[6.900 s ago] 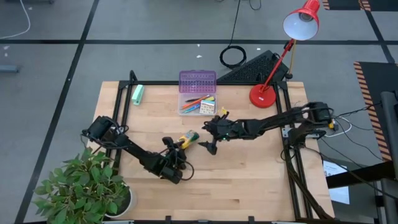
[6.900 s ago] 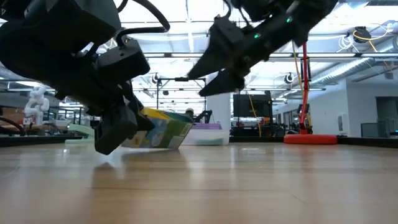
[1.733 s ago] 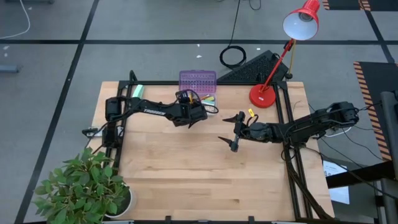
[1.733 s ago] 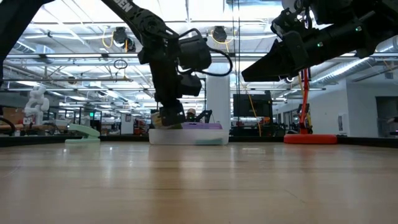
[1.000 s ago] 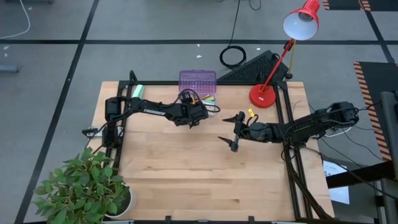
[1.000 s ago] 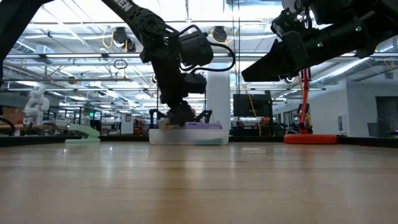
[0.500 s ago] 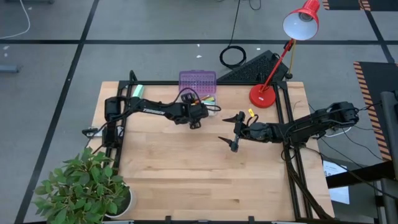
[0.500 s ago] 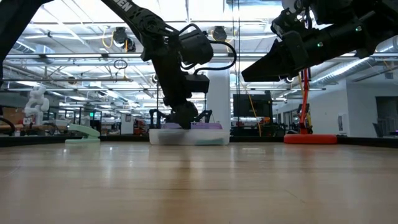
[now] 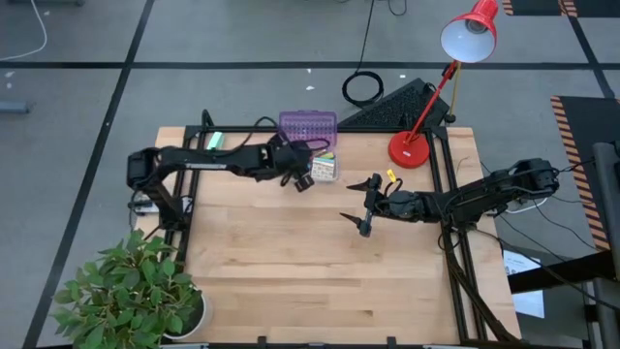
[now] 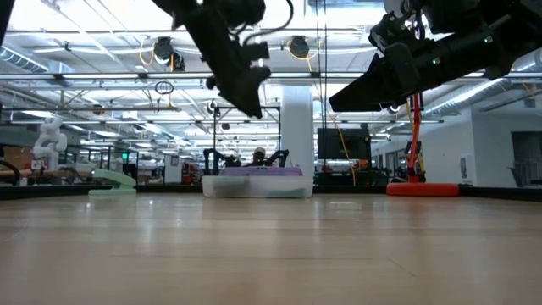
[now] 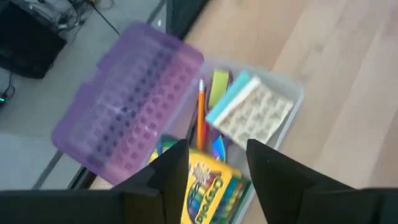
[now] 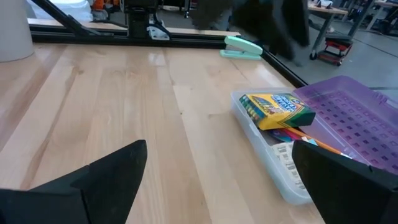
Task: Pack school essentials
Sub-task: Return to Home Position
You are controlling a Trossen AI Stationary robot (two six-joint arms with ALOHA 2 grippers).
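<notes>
Lying in the clear box (image 11: pixel 283 93), the crayon box (image 11: pixel 208 186) sits below the left gripper's (image 11: pixel 214 165) parted, empty jaws.

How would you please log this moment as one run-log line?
left tool: open, above clear box | crayon box: in box | right tool: open, mid-table, empty

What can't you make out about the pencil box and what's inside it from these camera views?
- Low view: the clear box shows only its side; contents hidden by its wall.
- Left wrist view: the crayon box is partly covered by the left gripper and cut off by the edge.
- High view: the pens are too small to count.
</notes>
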